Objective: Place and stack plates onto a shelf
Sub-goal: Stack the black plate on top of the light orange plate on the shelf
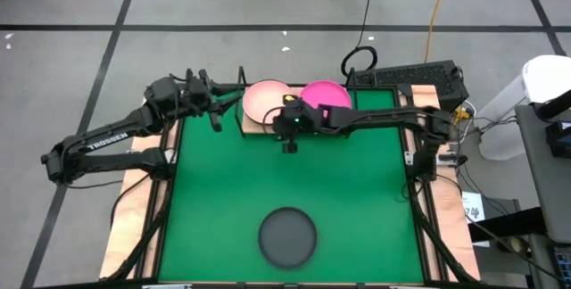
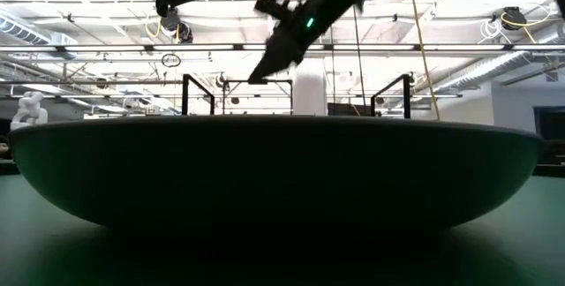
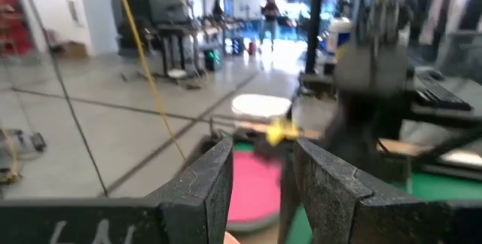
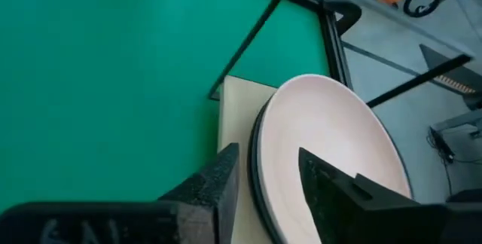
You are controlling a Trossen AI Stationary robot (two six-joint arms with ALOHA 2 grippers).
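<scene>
Dark plate [image 1: 287, 237] lies alone at the mat's near edge, well apart from both grippers, right gripper [image 1: 290, 143] nearer, fingers narrowly parted, holding nothing.

A: The green mat [image 1: 357, 191] looks matt and smooth, like felt or rubber. And the plates?

B: The salmon plate [image 4: 331, 154] has a soft satin sheen, probably ceramic. The dark plate [image 1: 287, 237] is dull and matt.

A: The shelf [image 4: 237, 123]?

B: Pale, smooth wood. The right gripper's fingers [image 4: 218, 184] look like grainy matt black plastic, and the counter [image 1: 134, 200] edge is bare plywood.
</scene>
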